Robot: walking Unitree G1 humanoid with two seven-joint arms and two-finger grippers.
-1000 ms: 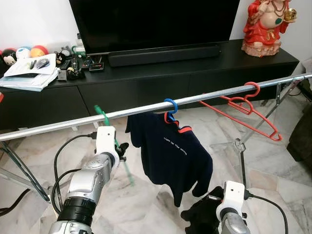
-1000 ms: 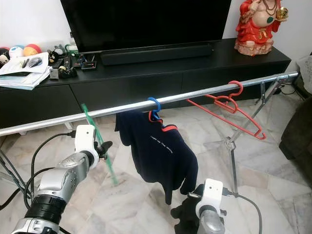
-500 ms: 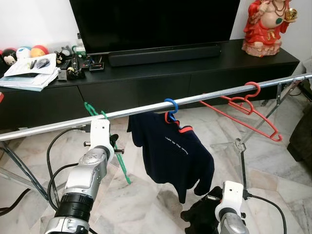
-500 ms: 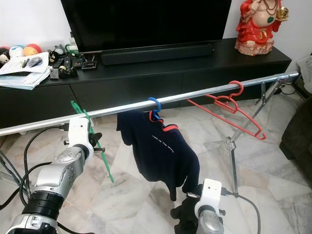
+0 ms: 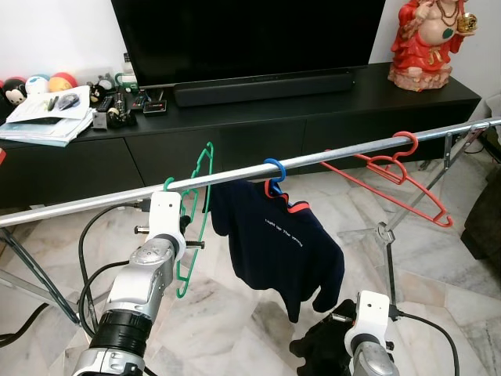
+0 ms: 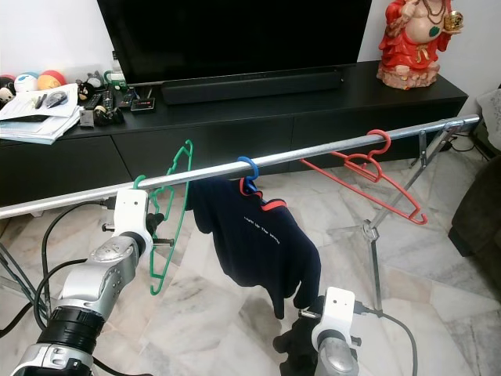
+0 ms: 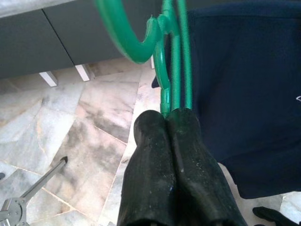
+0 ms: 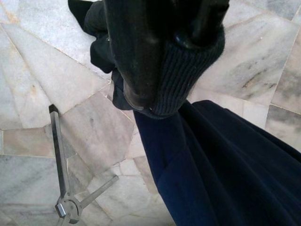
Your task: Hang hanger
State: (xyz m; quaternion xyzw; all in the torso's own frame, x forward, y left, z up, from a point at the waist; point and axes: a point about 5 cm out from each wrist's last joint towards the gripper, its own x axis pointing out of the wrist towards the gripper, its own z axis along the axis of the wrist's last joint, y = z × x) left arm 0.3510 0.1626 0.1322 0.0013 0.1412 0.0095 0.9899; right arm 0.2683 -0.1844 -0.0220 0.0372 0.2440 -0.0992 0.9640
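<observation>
Between the left pincer's (image 7: 173,117) fingers, green hanger (image 5: 193,215).

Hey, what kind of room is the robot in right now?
Most likely a home living room: a big television on a long black media cabinet, marble floor tiles, and a metal clothes rail standing in front.
</observation>
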